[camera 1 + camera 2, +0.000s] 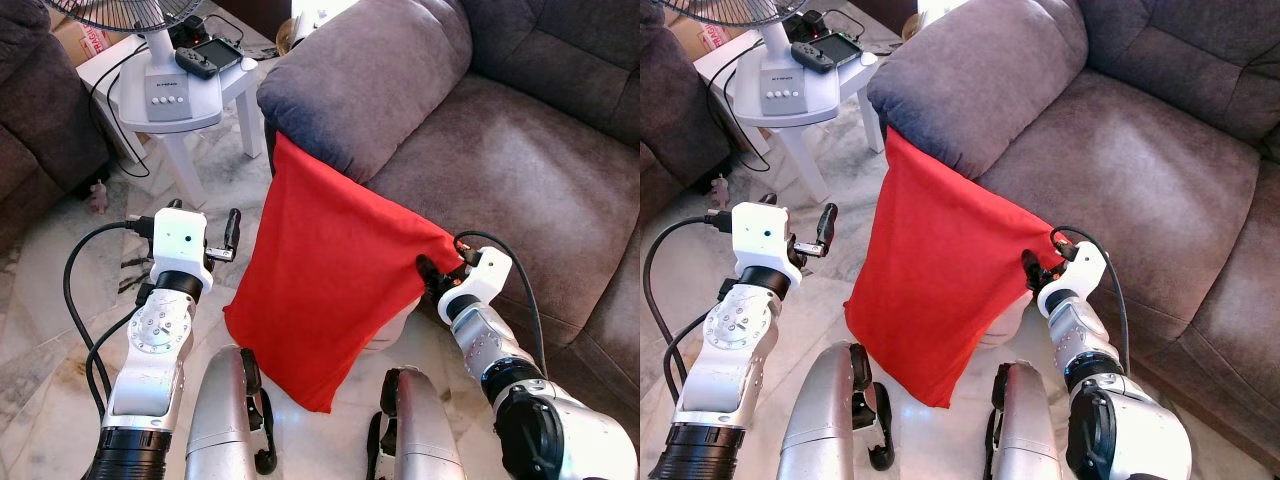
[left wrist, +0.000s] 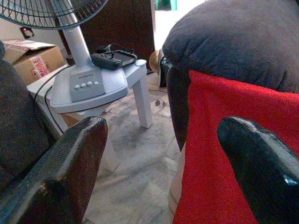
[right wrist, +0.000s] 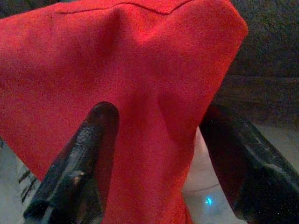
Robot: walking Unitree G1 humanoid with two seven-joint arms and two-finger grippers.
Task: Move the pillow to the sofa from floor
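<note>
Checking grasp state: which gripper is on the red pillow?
The right gripper: its fingers pinch a corner of the red pillow. The left gripper is open beside it, gripping nothing.

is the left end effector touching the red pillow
Apart. In the left eye view, floor shows between the left end effector and the edge of the red pillow; the left wrist view shows its open fingers short of the cloth.

Home living room, grey sofa (image 1: 520, 150), pedestal fan (image 1: 150, 50), marble floor (image 1: 60, 330)
</note>
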